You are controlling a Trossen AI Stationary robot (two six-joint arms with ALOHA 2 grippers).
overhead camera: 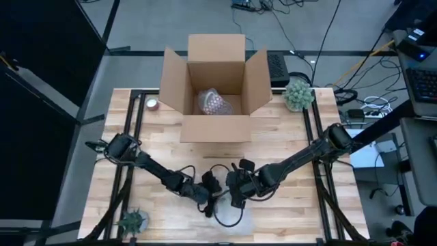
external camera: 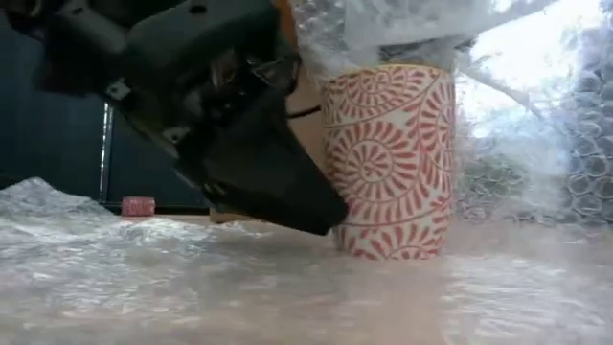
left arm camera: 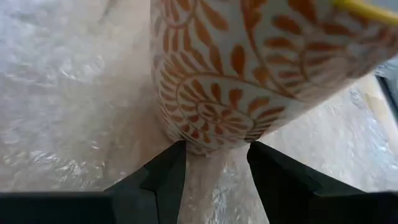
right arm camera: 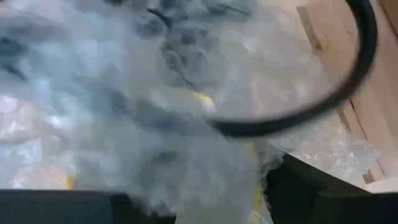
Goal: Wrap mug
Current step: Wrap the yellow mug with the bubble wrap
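Item: left gripper [left arm camera: 212,180], fingers [left arm camera: 163,183] apart, one either side of the mug's foot, low at the table's near edge; I read no firm clamp on it. Right gripper [overhead camera: 239,186], just beside the left, pushed into lifted wrap; I cannot tell how its fingers stand, the film hides them. Item: mug [external camera: 388,158], upright, white with an orange leaf-and-scroll pattern, standing on the bubble wrap [external camera: 239,287], between the two grippers. One flap of wrap is raised over its rim on the far side. My judgement: glazed ceramic, so stiff, fairly heavy, slick and chip-prone; I would take it low on the body, across the widest part, not by the rim, and keep it steady while the sheet goes round. Wrap: soft, light, springy, likely to slide on glaze and unfold if released; pinch at an edge. Beyond: open box [overhead camera: 215,85] at the far side, with some wrap inside.
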